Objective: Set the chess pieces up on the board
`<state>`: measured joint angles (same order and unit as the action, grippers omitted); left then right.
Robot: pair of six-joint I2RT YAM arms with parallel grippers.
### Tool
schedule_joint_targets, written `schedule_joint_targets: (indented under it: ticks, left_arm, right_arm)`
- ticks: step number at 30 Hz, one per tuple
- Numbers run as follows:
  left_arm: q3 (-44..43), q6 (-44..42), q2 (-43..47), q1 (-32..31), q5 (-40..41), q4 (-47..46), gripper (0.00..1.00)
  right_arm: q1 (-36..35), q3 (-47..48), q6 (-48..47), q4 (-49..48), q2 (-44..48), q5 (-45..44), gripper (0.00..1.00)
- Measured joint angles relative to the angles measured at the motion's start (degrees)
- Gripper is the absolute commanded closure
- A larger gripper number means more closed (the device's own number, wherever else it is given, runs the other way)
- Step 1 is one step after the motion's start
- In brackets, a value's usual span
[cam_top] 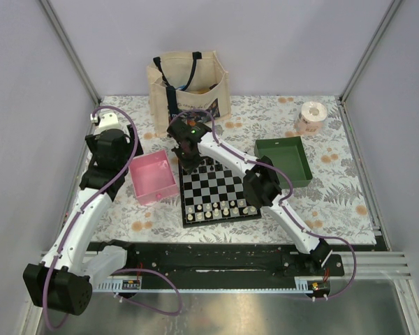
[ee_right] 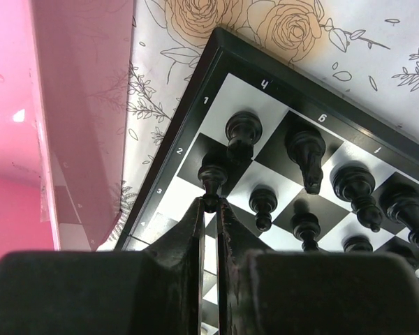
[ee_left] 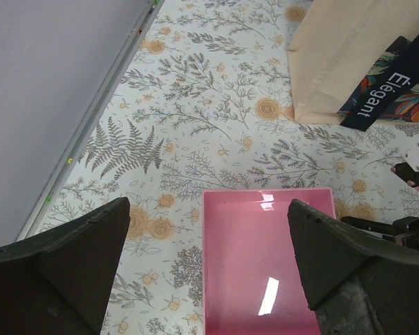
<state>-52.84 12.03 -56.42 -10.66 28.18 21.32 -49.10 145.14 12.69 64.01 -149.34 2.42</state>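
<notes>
The board (cam_top: 220,183) lies mid-table, and its far left corner fills the right wrist view (ee_right: 195,91). Several black chess pieces (ee_right: 306,150) stand on its two far rows. My right gripper (ee_right: 210,204) reaches down over that corner (cam_top: 188,164). Its narrow jaws are closed, empty, by the head of a black pawn (ee_right: 211,174) that stands upright on a square in the second row near the board's edge. My left gripper (ee_left: 209,204) hovers open and empty over the pink tray (ee_left: 265,192). White pieces (cam_top: 220,208) line the board's near rows.
The pink tray (cam_top: 153,178) sits just left of the board, its wall (ee_right: 56,105) close to my right gripper. A green tray (cam_top: 285,159) lies at the right, a cloth bag (cam_top: 188,84) at the back, and a tape roll (cam_top: 311,116) at the far right.
</notes>
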Motion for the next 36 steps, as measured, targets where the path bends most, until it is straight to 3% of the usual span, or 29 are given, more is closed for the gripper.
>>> schedule_joint_targets:
  ticks: [5,7,12,28,36]
  left_arm:
    - [0.0,0.0,0.0,0.0,0.0,0.0,0.01]
    - [0.0,0.0,0.0,0.0,0.0,0.0,0.01]
    - [0.0,0.0,0.0,0.0,0.0,0.0,0.01]
    - [0.0,0.0,-0.1,0.0,-0.9,0.0,0.01]
    - [0.0,0.0,-0.3,0.0,-1.1,0.0,0.01]
  right_arm:
    - [0.0,0.4,0.0,-0.4,-0.3,0.0,0.83]
    - [0.0,0.6,0.0,-0.4,-0.4,0.0,0.75]
    - [0.0,0.6,-0.1,-0.4,-0.5,0.0,0.7]
    - [0.0,0.4,-0.1,-0.7,-0.1,0.9,0.63]
    - [0.0,-0.9,0.0,-2.4,5.0,1.6,0.63]
